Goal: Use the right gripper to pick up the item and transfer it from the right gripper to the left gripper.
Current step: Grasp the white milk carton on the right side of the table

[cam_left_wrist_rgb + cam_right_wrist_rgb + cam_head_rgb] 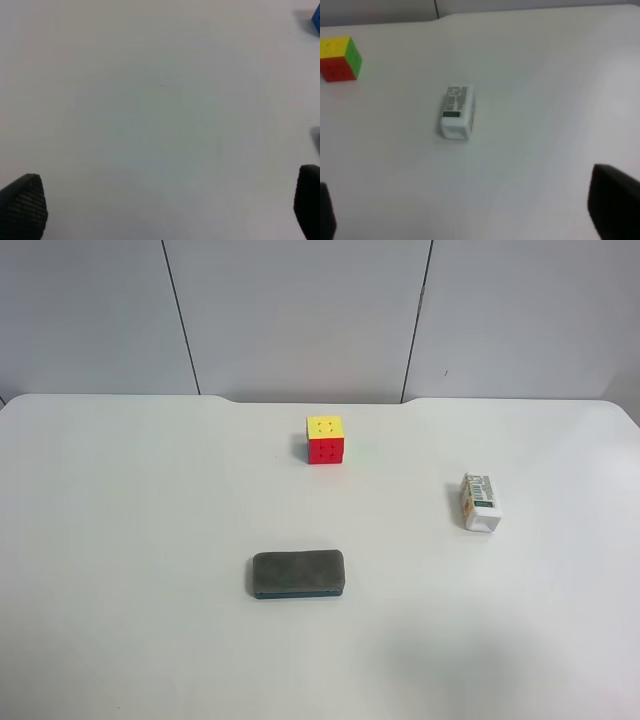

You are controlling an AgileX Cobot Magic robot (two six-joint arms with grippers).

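Note:
The item, a small white drink carton [480, 502] with a barcode and green label on top, lies flat on the white table [150, 500] at the right of the exterior high view. It also shows in the right wrist view [456, 112], well ahead of my right gripper [470, 210], whose black fingertips [615, 205] sit wide apart, open and empty. My left gripper [165, 205] is open and empty over bare table; its fingertips [22, 205] show at the frame's corners. Neither arm shows in the exterior high view.
A red-and-yellow puzzle cube [325, 439] stands at the table's back middle; it also shows in the right wrist view [339, 58]. A flat dark-grey eraser block [298, 573] lies nearer the front. A blue corner [316, 20] shows in the left wrist view.

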